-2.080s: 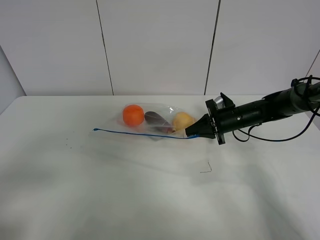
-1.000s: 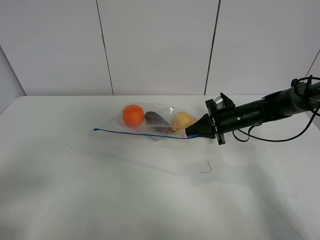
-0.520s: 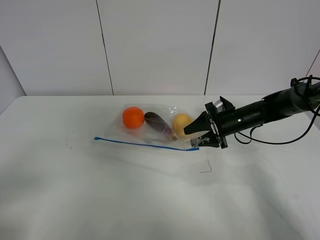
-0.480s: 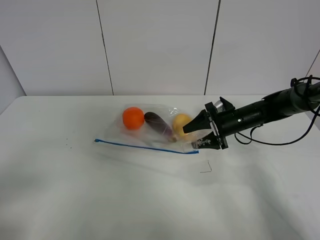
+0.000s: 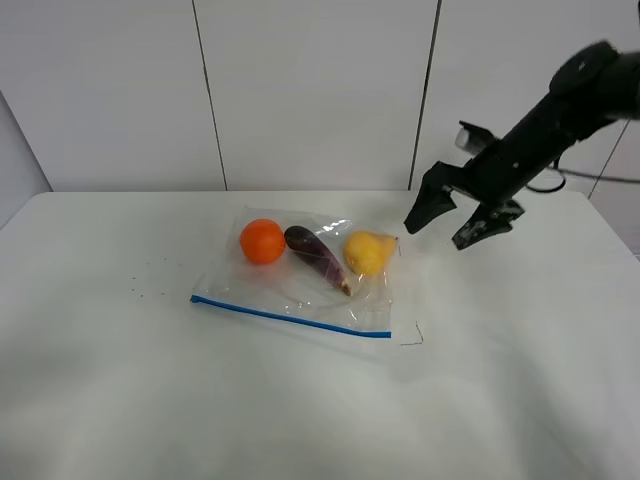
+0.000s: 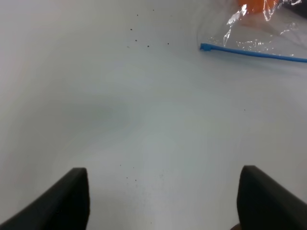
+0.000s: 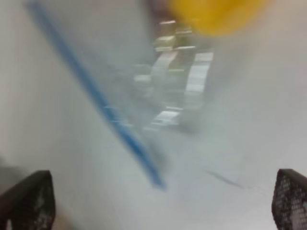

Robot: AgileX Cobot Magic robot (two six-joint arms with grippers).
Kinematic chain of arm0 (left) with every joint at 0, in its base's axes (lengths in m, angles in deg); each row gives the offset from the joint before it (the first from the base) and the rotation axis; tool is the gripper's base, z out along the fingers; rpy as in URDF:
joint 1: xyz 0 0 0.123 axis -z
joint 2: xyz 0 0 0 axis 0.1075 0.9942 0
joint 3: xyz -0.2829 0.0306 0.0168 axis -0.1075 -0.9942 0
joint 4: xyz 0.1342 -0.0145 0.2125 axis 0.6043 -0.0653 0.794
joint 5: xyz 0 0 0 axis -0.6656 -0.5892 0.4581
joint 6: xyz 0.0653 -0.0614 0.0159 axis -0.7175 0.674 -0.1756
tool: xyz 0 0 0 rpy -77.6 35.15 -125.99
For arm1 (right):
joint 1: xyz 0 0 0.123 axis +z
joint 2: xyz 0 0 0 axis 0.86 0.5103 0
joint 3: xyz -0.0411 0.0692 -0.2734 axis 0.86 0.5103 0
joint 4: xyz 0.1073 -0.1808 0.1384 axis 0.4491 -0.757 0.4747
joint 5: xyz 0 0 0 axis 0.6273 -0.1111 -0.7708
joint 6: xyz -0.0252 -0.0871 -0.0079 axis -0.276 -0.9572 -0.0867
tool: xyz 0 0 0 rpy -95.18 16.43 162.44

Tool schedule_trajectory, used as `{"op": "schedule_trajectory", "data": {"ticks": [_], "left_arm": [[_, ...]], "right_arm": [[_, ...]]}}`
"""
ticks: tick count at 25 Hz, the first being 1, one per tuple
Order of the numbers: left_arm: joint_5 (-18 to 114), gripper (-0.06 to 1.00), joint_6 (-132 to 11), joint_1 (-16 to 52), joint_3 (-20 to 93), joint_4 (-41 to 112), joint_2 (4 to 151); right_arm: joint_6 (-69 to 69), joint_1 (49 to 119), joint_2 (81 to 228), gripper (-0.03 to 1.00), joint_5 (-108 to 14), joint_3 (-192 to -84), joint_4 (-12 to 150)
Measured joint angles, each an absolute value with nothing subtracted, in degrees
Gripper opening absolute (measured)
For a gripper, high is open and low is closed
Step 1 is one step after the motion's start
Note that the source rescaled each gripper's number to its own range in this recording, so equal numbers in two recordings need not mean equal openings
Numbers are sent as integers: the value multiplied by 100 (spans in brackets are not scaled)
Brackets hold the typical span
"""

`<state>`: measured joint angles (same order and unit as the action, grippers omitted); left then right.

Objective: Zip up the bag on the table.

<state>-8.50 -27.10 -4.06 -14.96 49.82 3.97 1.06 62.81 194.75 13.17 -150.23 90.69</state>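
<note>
White surface, bag lying flat near its far edge.
Right fingers spread, lifted beside the bag; only the left wrist view shows the left fingers, also spread.

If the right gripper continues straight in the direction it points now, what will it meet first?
Probably the bag. The right gripper, its jaws open and raised above the table, aims down toward the bag's end with the yellow pear. Depth is unclear, so it might land on bare table beside it.

L gripper jaws wide over table; bag w/ blue strip far off.
</note>
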Motion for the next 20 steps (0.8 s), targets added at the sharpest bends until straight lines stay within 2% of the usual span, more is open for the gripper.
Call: {"op": "schedule_trajectory", "data": {"ticks": [5, 10, 17, 20], "left_arm": [[-850, 93, -2710, -406, -1496, 4992, 397], [-850, 93, -2710, -406, -1496, 4992, 397], [-850, 93, -2710, -406, -1496, 4997, 397], [-850, 93, -2710, -406, -1496, 4997, 397]], "right_arm": [[1378, 6367, 19079, 100, 1322, -15418, 7234], [1652, 6367, 18799, 100, 1329, -15132, 6766], [1682, 6367, 18160, 100, 1333, -14214, 6748], [1686, 6367, 17350, 100, 1333, -13198, 6748]]}}
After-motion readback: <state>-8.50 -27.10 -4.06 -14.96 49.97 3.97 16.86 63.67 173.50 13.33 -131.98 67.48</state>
